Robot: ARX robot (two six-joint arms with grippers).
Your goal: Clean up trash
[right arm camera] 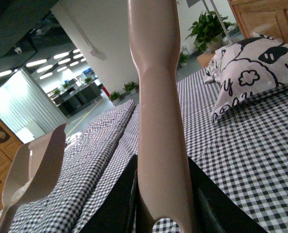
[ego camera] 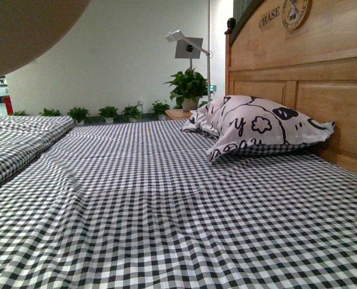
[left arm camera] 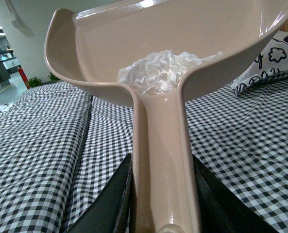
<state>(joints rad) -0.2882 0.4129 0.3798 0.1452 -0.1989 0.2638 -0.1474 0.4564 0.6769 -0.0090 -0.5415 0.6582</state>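
In the left wrist view the trash [left arm camera: 160,72], a crumpled white paper wad, lies inside the pinkish dustpan [left arm camera: 110,43], at the back where the pan meets its handle [left arm camera: 160,160]. My left gripper [left arm camera: 162,194] is shut on that handle and holds the pan above the checked bed. In the right wrist view my right gripper [right arm camera: 162,194] is shut on the pinkish brush handle [right arm camera: 158,107], which stands up out of the frame; the brush head is out of view. The dustpan [right arm camera: 32,170] shows there too, off to one side. A blurred tan shape [ego camera: 27,30] fills the front view's top left corner.
The bed is covered with a black-and-white checked sheet [ego camera: 166,205]. A black-and-white patterned pillow [ego camera: 256,126] leans against the wooden headboard [ego camera: 310,78] at the right. A folded checked quilt [ego camera: 15,144] lies at the left. Potted plants [ego camera: 187,87] and a lamp [ego camera: 187,45] stand behind the bed.
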